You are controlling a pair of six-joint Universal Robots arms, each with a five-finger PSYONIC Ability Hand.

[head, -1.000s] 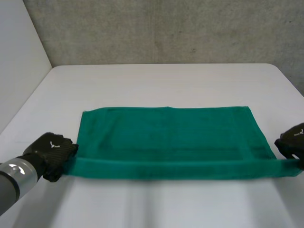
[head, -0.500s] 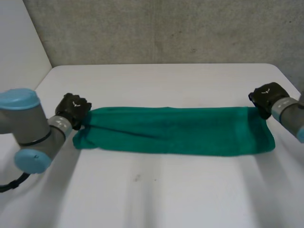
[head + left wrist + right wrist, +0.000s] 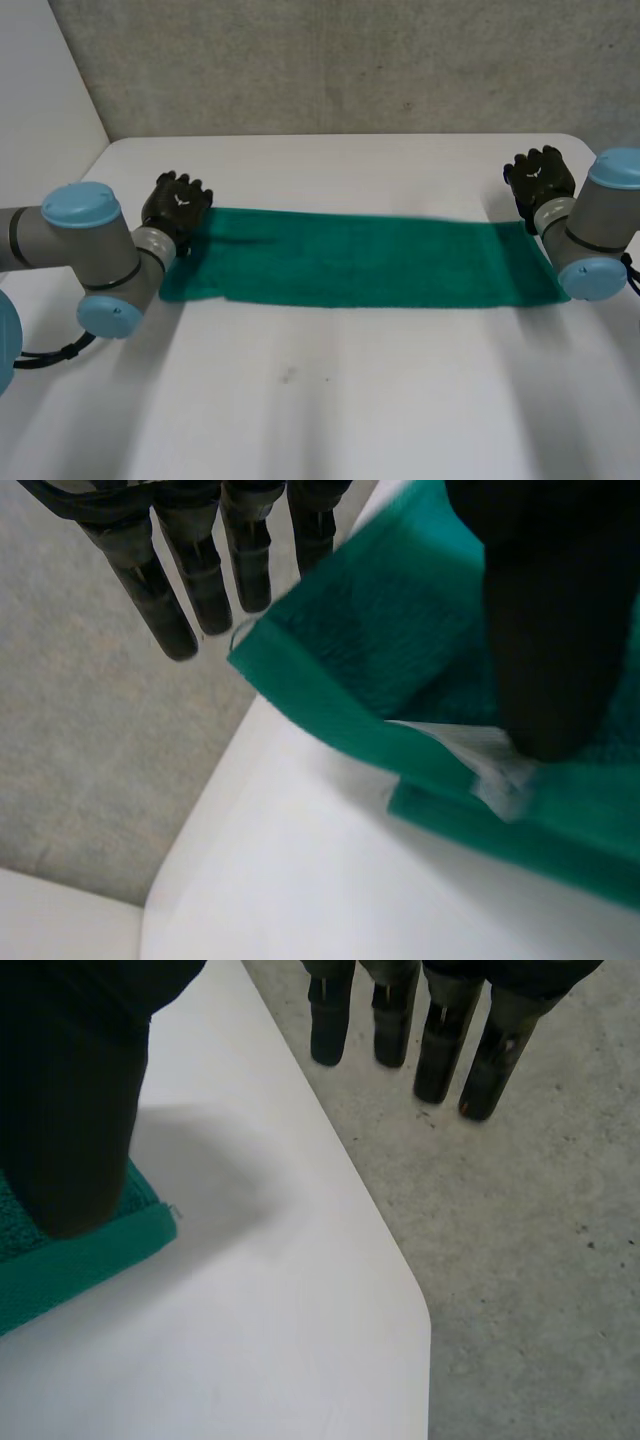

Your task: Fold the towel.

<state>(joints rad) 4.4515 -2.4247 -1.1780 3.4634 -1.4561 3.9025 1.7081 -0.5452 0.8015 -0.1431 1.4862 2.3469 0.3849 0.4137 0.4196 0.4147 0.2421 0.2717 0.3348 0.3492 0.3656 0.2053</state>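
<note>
Lying across the white desk (image 3: pixel 330 400) from its left side to its right side, nearer the far edge than the near one, is the dark green terry towel (image 3: pixel 350 262). It is doubled over into a long, narrow band, one layer on the other.

The robot's black left hand (image 3: pixel 178 207) is at the towel's far corner toward the desk's left edge. The black right hand (image 3: pixel 540 180) is at the far corner toward the desk's right edge.

In the left wrist view the left hand is released. Its fingers (image 3: pixel 165 615) are straight and spread, reaching past the towel's corner. Its thumb (image 3: pixel 550 640) hangs over the cloth just beside a small white label (image 3: pixel 495 770) at the towel's edge. I cannot tell whether the thumb touches the cloth.

In the right wrist view the right hand is released too. Its straight fingers (image 3: pixel 440 1055) point out beyond the desk's rounded corner, over the grey concrete floor (image 3: pixel 530 1260). Its thumb (image 3: pixel 70 1110) is over the towel's corner.

The grey arms with light-blue caps flank the two ends of the band.
</note>
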